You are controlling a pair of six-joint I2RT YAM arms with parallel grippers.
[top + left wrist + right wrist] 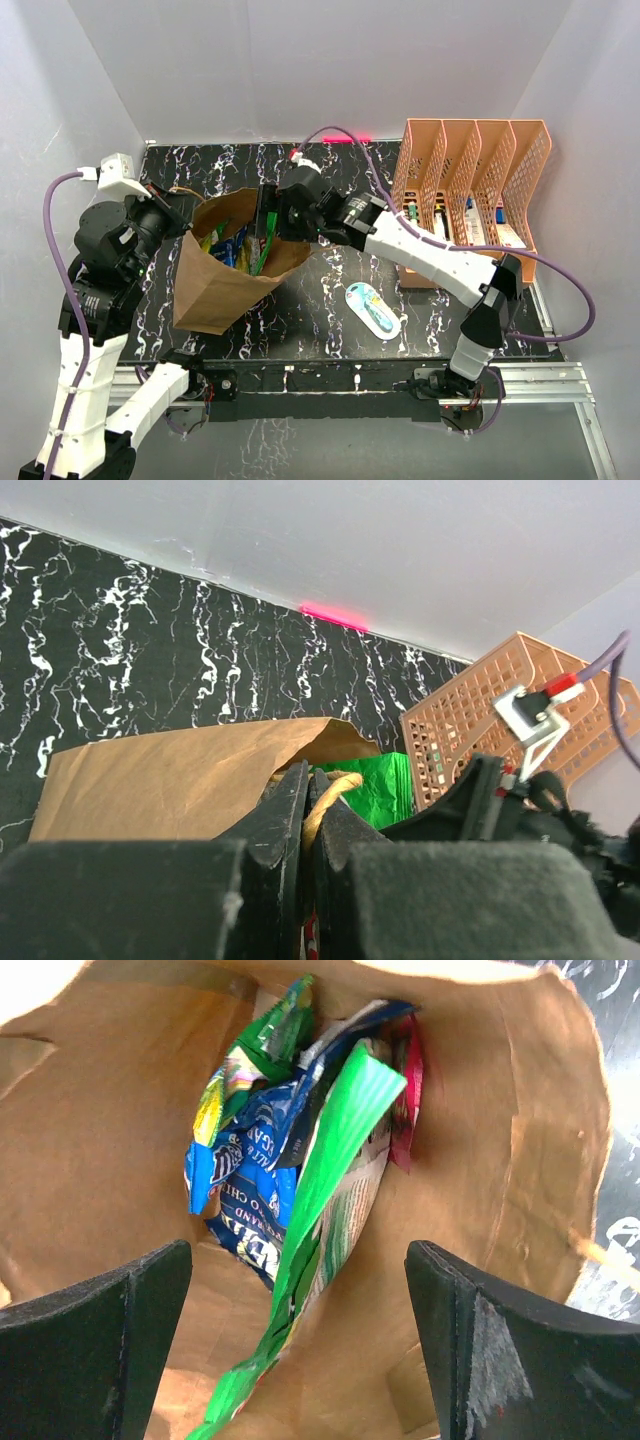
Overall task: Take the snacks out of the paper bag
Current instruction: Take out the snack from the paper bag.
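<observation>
Snacks (270,1160) inside paper bag (215,290); right gripper (298,1255) spread above, left gripper (308,800) tight on, seemingly, its handle (335,783).

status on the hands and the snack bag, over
Left hand shut on bag handle. Right hand open at paper bag mouth. Snacks inside. Nothing blocking them.

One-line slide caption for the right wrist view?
Open right end effector poised at the paper bag mouth, green, blue and red snacks lying inside.

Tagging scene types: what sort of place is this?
Probably a lab test cell, not a home: bare white walls enclosing a black marbled table, an aluminium rail along its near edge, staged props like the paper bag.
</observation>
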